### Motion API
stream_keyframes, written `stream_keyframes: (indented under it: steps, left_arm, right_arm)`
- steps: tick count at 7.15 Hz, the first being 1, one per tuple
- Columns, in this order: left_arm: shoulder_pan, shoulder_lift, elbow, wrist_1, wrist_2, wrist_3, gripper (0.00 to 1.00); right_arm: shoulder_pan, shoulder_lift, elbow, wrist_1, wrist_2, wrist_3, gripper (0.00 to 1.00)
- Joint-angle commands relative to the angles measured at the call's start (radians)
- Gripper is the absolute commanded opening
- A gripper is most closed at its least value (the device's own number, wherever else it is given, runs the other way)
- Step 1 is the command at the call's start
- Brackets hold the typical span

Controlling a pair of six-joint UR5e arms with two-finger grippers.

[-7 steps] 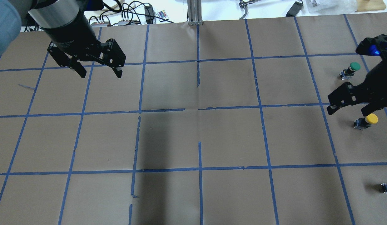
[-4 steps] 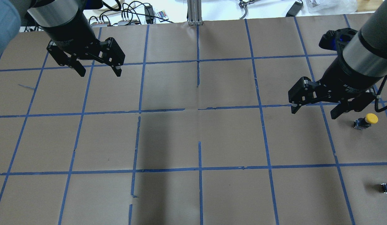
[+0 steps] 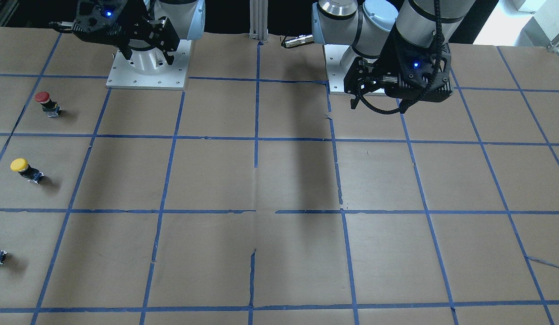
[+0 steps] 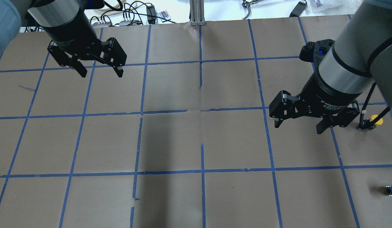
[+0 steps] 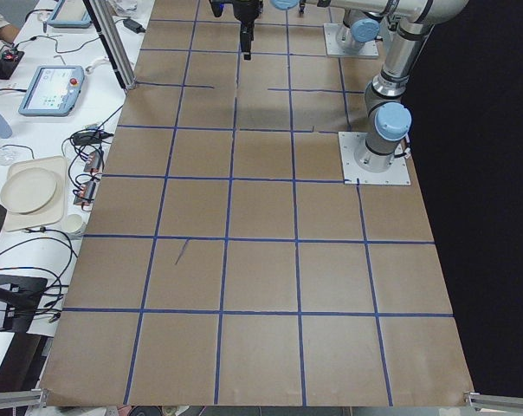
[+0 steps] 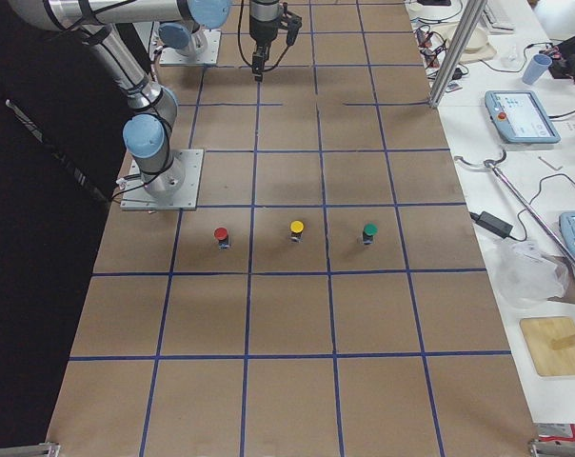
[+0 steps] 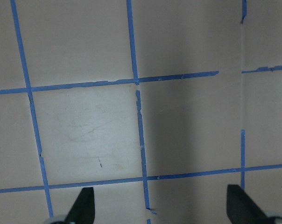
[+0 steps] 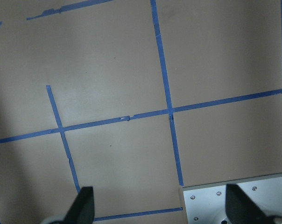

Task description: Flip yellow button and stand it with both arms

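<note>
While the right pincer [image 4: 298, 126] and left pincer [image 4: 101, 75] hang released over the desk [image 4: 170, 142], the yellow button [image 3: 20, 166] sits between the red and green ones at the desk's right end.
Nearest the robot is a red button [image 3: 42, 96], next the yellow one, farthest a green button [image 6: 369, 230]; overhead, a black cable [image 4: 368, 103] crosses the yellow cap.

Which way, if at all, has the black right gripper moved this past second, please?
Yes: the right gripper moved left in the overhead view, away from the yellow-capped push button.
</note>
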Motion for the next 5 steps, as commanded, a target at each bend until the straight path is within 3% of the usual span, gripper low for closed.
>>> stream_keyframes:
  steps: [1, 3, 5]
  left_arm:
    - [0.000, 0.000, 0.000, 0.000, 0.000, 0.000, 1.00]
    - [0.000, -0.002, 0.001, 0.002, -0.002, 0.000, 1.00]
    - [0.000, -0.002, 0.001, 0.002, -0.002, 0.000, 1.00]
  right_arm:
    - [-0.026, 0.012, -0.043, -0.006, -0.004, 0.001, 1.00]
    - [-0.026, 0.093, -0.112, 0.003, -0.034, -0.001, 1.00]
    - [-0.026, 0.095, -0.106, 0.009, -0.061, -0.001, 1.00]
